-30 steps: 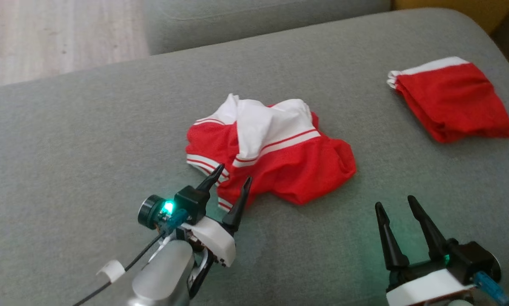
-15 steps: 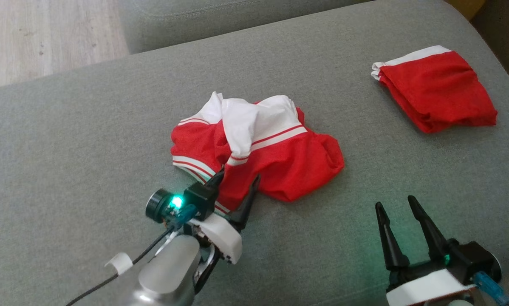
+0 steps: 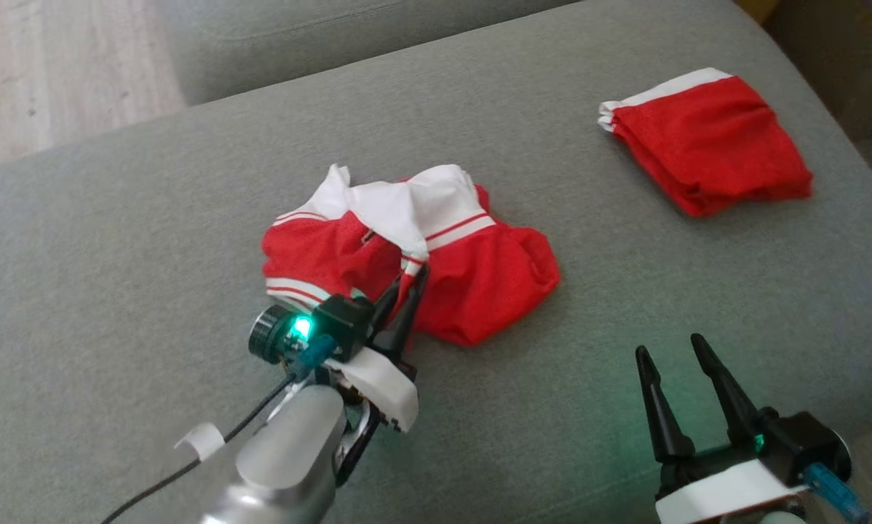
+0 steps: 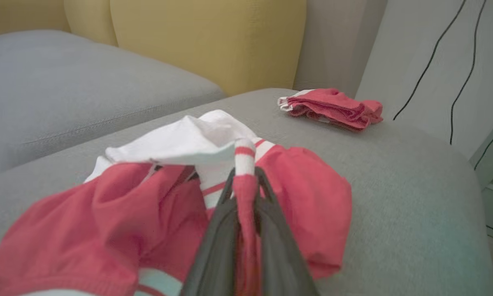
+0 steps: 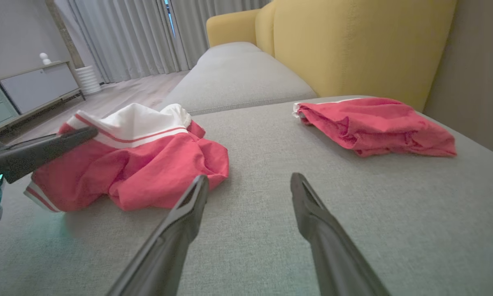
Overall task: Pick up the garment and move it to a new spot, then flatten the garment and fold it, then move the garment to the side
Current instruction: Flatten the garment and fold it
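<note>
- Garment [image 3: 480,269]: crumpled red and white heap in the middle of the grey cushion [image 3: 116,255], lying on it. Exact type is hard to tell with it bunched up.
- Left gripper [image 3: 409,280]: at the near edge of the heap, fingers nearly together and pinched on a fold of the garment.
- Left wrist view: a red-and-white striped band [image 4: 245,154] stands up between the two dark fingers. The finger bases are blurred, and the garment's near part is cut off by the bottom edge.
- Head view: the left gripper's body and camera hide the garment's near-left edge, so how much fabric sits in the pinch is not visible.
- Right gripper [image 3: 668,345]: near right, fingers spread wide and holding nothing. It is above bare cushion, well apart from the garment, and whether it touches the cushion is unclear. Its wrist is cut off by the bottom edge.
- Right wrist view: one left-gripper finger enters from the left edge and lies against the garment's white band; the rest of it is cropped.
- Folded red piece [image 3: 705,142]: far right, near the cushion's edge, white band on its far side, well apart from the garment. Layer count is unreadable.
- Second grey cushion [image 3: 298,36] on the far side, wooden floor [image 3: 43,73] far left, both cropped.
- Yellow backrest [image 4: 205,41] stands behind the cushions.
</note>
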Motion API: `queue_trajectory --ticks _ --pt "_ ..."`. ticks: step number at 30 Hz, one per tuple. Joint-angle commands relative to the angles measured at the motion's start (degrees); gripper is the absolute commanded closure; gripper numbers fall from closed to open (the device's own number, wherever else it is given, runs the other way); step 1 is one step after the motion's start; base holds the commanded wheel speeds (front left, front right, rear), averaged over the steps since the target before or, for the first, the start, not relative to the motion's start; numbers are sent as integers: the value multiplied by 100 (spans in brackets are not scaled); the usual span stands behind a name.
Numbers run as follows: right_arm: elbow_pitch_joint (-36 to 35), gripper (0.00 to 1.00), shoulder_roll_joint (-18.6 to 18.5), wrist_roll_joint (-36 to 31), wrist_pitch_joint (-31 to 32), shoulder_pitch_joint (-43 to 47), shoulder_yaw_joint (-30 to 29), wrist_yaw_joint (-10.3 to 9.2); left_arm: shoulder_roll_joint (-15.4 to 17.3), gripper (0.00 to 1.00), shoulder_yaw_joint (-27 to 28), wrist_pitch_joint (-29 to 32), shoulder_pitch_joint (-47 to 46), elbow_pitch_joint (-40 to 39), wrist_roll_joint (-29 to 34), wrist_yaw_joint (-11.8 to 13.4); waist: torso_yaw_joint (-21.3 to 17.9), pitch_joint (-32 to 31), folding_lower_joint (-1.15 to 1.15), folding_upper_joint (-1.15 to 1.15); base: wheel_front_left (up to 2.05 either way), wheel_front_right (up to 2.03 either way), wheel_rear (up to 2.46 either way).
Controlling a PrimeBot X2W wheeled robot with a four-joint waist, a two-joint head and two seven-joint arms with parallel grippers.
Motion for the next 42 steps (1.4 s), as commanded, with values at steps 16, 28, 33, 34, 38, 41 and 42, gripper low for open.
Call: queue_trajectory --ticks 16,28,33,34,38,41,42 --pt "-353 0 33 100 -63 -305 374 -5 109 100 206 19 -2763 -484 -718 -389 -692 -338 0 0 0 0 0" --pt "-498 0 94 36 -63 -88 249 -5 744 100 164 -37 -4326 -435 -1978 -393 -286 -650 0 0 0 0 0" --pt "-554 0 65 21 -63 -18 175 -5 908 100 96 -46 -3491 -138 -2340 -394 158 -637 0 0 0 0 0" --pt "-570 0 67 17 -63 -19 158 -5 926 100 82 -43 -3242 -82 -2423 -394 251 -597 0 0 0 0 0" --pt "-616 0 78 8 -63 -45 94 -5 992 100 54 -35 -2073 68 -2773 -394 544 -417 0 0 0 0 0" --pt "-632 0 67 -2 -63 -72 37 -5 1045 100 77 -41 -1138 136 -3001 -332 693 -274 0 0 0 0 0" --pt "-634 0 62 -6 -63 -80 21 -5 1057 100 92 -45 -856 138 -3053 -299 735 -231 0 0 0 0 0"
